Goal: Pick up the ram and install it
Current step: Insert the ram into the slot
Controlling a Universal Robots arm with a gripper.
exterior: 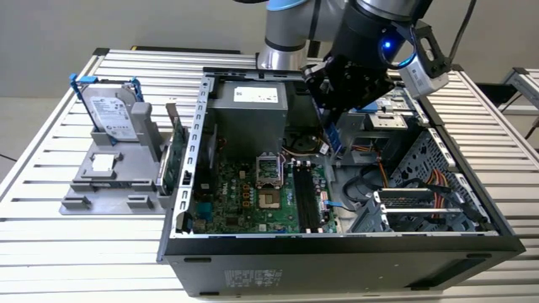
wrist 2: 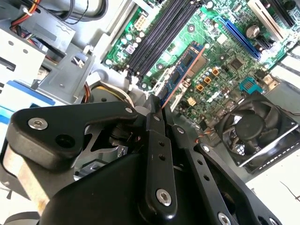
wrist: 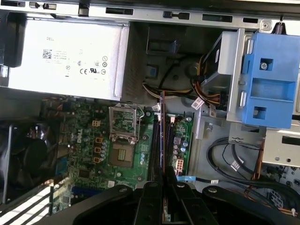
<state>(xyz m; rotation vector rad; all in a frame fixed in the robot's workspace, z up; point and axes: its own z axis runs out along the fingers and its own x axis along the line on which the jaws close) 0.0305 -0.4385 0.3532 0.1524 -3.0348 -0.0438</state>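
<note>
My gripper (exterior: 330,118) hangs over the open computer case (exterior: 337,243) and is shut on the ram (exterior: 334,140), a narrow blue-green stick pointing down from the fingers. The ram is in the air above the motherboard (exterior: 244,202), near the back end of the black memory slots (exterior: 305,199). In the second wrist view the ram (wrist 2: 183,72) sticks out past the gripper (wrist 2: 157,111) with its chips showing. In the first wrist view the ram (wrist: 162,136) appears edge-on as a thin line from the gripper (wrist: 163,182), lying along the memory slots (wrist: 154,150) without touching them.
A silver hard drive with blue rails (exterior: 113,113) stands on a grey fixture at the exterior view's left, a green card (exterior: 173,165) beside it. Inside the case are the power supply (wrist: 70,58), CPU socket (wrist: 123,150), a fan (wrist 2: 248,131), a blue bracket (wrist: 269,79) and cables (exterior: 396,183).
</note>
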